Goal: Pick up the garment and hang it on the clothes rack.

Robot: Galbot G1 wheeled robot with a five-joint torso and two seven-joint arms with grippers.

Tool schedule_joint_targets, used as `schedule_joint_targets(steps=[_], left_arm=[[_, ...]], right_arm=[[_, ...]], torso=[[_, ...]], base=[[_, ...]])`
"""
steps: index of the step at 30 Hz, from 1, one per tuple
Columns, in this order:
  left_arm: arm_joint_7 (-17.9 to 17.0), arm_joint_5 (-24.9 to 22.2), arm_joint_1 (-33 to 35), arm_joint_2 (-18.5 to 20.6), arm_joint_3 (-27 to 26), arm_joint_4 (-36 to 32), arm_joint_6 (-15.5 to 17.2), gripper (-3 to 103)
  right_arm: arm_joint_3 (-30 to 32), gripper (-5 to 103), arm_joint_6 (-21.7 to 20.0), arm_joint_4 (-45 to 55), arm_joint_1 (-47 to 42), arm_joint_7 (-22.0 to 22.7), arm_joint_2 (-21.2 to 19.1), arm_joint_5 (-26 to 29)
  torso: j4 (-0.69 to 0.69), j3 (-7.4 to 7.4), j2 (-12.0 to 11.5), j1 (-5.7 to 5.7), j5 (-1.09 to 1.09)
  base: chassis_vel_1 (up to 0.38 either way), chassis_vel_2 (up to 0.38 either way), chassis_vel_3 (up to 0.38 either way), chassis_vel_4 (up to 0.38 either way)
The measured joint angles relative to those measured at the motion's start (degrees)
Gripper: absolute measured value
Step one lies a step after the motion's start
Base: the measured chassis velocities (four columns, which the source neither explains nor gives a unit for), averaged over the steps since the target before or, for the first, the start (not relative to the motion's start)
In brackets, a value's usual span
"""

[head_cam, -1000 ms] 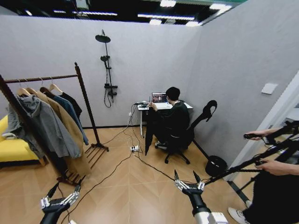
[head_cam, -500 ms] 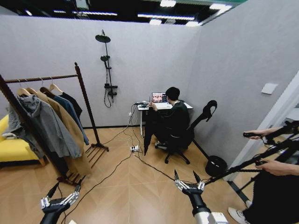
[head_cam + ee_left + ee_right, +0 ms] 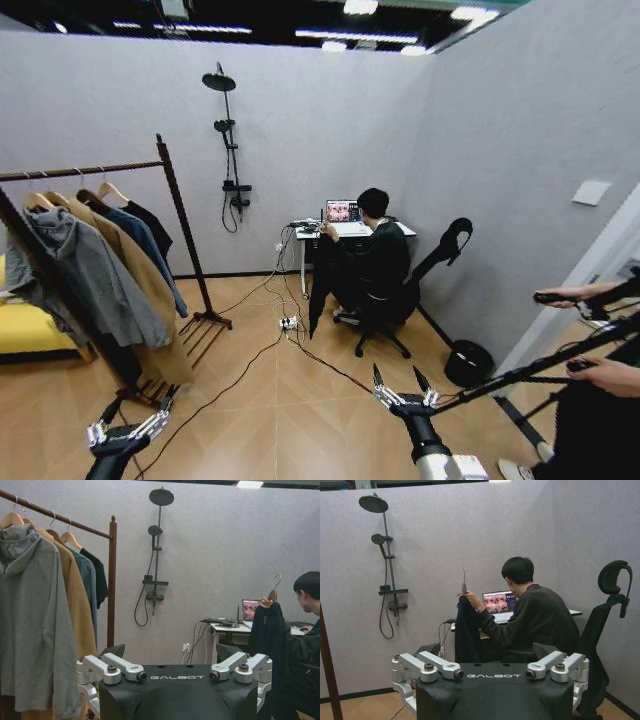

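The garment is a black coat on a wooden hanger, held up by the hand of a person seated at the desk across the room; it also hangs in view as the garment and the garment. The clothes rack stands at the left, its post dark brown, with several coats on its rod. My left gripper and right gripper are low in front of me, both open and holding nothing, far from the coat. From the wrist cameras, the left gripper and right gripper show spread fingers.
Cables and a power strip cross the wooden floor between me and the desk. An office chair and a black bin stand at the right. A yellow sofa sits behind the rack. A person at the right edge holds a pole.
The whole picture has shifted slightly, so the camera has moved; the rack sits a little further left in view. Both grippers hold the same pose, open.
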Motion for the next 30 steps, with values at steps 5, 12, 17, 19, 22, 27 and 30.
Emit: schedule_joint_targets(steps=[5,12,17,19,22,27,30], left_arm=[[0.0,0.0,0.0,0.0,0.0,0.0,0.0,100],[0.0,0.0,0.0,0.0,0.0,0.0,0.0,100],[0.0,0.0,0.0,0.0,0.0,0.0,0.0,100],[0.0,0.0,0.0,0.0,0.0,0.0,0.0,100],[0.0,0.0,0.0,0.0,0.0,0.0,0.0,100],[0.0,0.0,0.0,0.0,0.0,0.0,0.0,100],[0.0,0.0,0.0,0.0,0.0,0.0,0.0,100]], right_arm=[[0.0,100,0.0,0.0,0.0,0.0,0.0,0.0],[0.0,100,0.0,0.0,0.0,0.0,0.0,0.0],[0.0,100,0.0,0.0,0.0,0.0,0.0,0.0],[0.0,100,0.0,0.0,0.0,0.0,0.0,0.0],[0.0,100,0.0,0.0,0.0,0.0,0.0,0.0],[0.0,100,0.0,0.0,0.0,0.0,0.0,0.0],[0.0,100,0.0,0.0,0.0,0.0,0.0,0.0]], torso=[[0.0,0.01,0.0,0.04,0.0],[0.0,-0.01,0.0,-0.03,-0.01],[0.0,-0.01,0.0,-0.04,-0.01],[0.0,-0.01,0.0,-0.04,-0.01],[0.0,-0.01,0.0,-0.04,-0.01],[0.0,-0.01,0.0,-0.03,0.0],[0.0,0.0,0.0,-0.02,0.0]], base=[[-0.198,0.191,0.191,-0.194],[-0.121,0.11,0.112,-0.114],[-0.102,0.108,0.09,-0.099],[-0.14,0.121,0.148,-0.143],[-0.202,0.174,0.188,-0.178],[-0.231,0.23,0.236,-0.231],[-0.277,0.279,0.312,-0.273]])
